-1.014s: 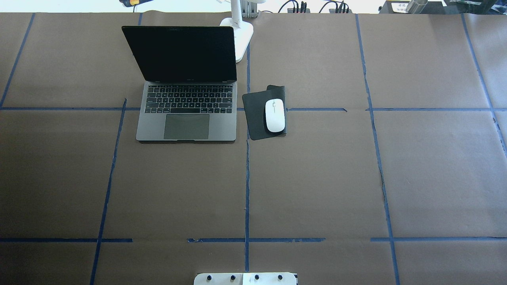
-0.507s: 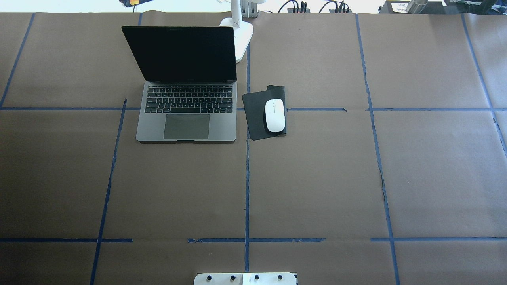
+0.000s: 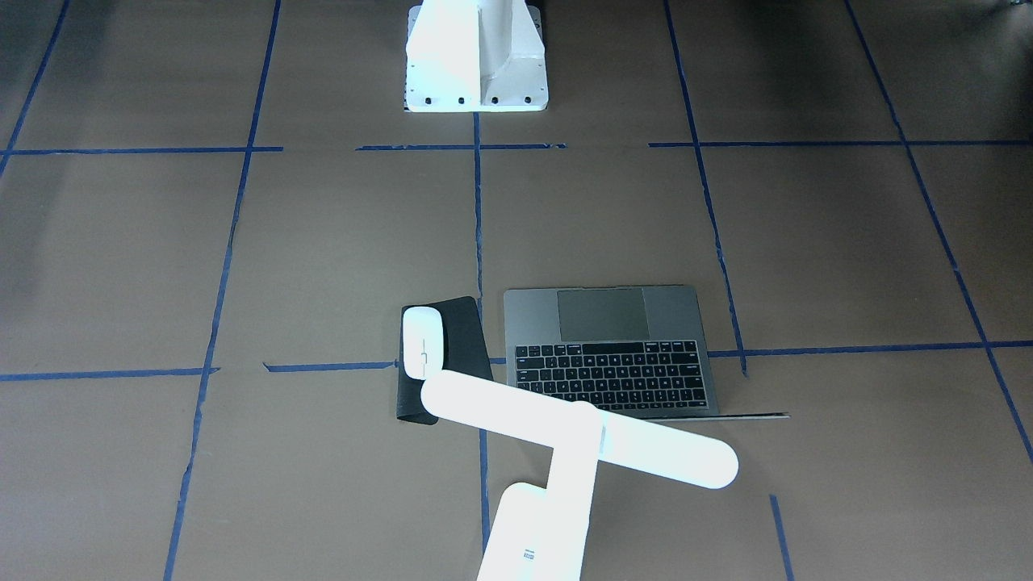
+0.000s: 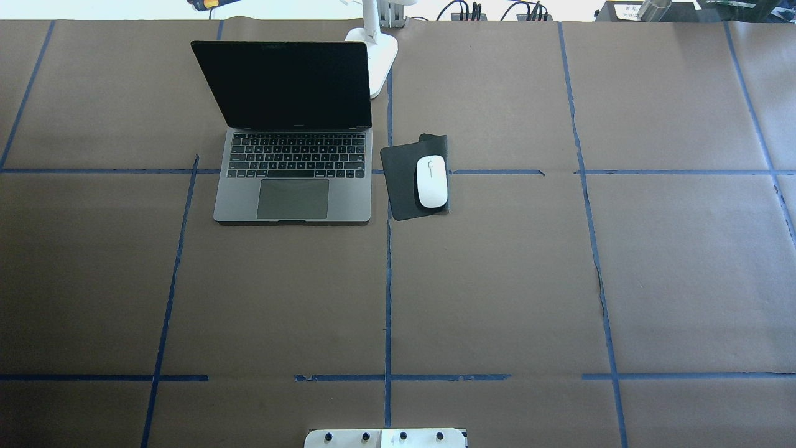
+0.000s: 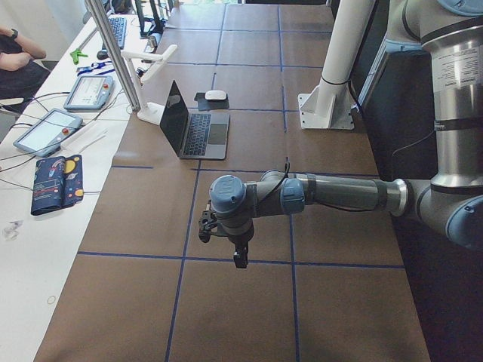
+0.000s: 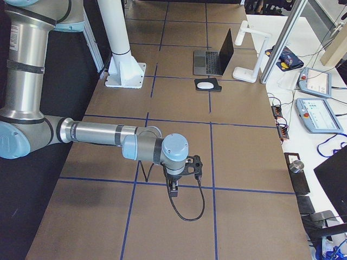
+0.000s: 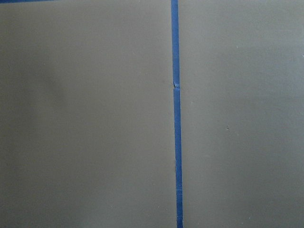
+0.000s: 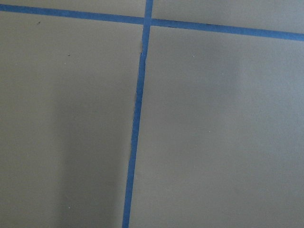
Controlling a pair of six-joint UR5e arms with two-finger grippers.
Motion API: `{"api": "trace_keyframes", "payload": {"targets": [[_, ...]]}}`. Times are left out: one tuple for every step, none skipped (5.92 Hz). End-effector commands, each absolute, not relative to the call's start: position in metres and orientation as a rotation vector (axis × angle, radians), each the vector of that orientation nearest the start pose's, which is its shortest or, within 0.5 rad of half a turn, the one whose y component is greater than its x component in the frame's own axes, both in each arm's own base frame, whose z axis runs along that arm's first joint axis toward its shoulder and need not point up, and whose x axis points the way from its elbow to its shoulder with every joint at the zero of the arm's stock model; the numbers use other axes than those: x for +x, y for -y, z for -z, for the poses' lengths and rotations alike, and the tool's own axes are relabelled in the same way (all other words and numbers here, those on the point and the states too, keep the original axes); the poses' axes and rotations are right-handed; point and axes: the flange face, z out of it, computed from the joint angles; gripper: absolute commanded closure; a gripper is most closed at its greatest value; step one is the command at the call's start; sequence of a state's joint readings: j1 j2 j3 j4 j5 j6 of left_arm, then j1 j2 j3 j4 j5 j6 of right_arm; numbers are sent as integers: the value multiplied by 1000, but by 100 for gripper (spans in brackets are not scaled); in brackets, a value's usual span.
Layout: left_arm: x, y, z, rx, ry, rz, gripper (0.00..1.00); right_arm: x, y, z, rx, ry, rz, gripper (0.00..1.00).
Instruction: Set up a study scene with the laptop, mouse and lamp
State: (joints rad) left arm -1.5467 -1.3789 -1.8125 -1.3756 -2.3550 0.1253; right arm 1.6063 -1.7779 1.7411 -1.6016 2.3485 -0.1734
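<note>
The laptop (image 4: 292, 186) stands open at the far left of the table, screen dark, keys facing me. The white mouse (image 4: 431, 181) lies on a black pad (image 4: 399, 180) just right of it. The white lamp (image 4: 380, 57) stands behind the laptop's right corner; its bar head (image 3: 581, 440) hangs over the pad and laptop edge in the front-facing view. My left gripper (image 5: 239, 260) and right gripper (image 6: 172, 187) show only in the side views, pointing down over bare paper far from these things. I cannot tell if they are open or shut. Both wrist views show only paper and blue tape.
The white bolted pedestal (image 3: 476, 60) stands at the near middle edge. Blue tape lines grid the brown paper. Beyond the far edge a side table holds tablets (image 5: 45, 128), a pencil case (image 5: 56, 181) and cables; a metal post (image 5: 113, 56) rises there.
</note>
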Motion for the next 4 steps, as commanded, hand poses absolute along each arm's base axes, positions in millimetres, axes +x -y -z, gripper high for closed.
{"api": "trace_keyframes", "payload": {"targets": [[-54, 399, -646, -103, -789, -81, 0, 77, 397, -670, 18, 786, 104, 0], [-53, 393, -651, -115, -789, -77, 0, 77, 397, -670, 18, 786, 104, 0], [-54, 392, -651, -114, -789, -76, 0, 77, 397, -670, 17, 786, 104, 0], [-53, 392, -652, -116, -789, -76, 0, 76, 397, -670, 17, 786, 106, 0]]}}
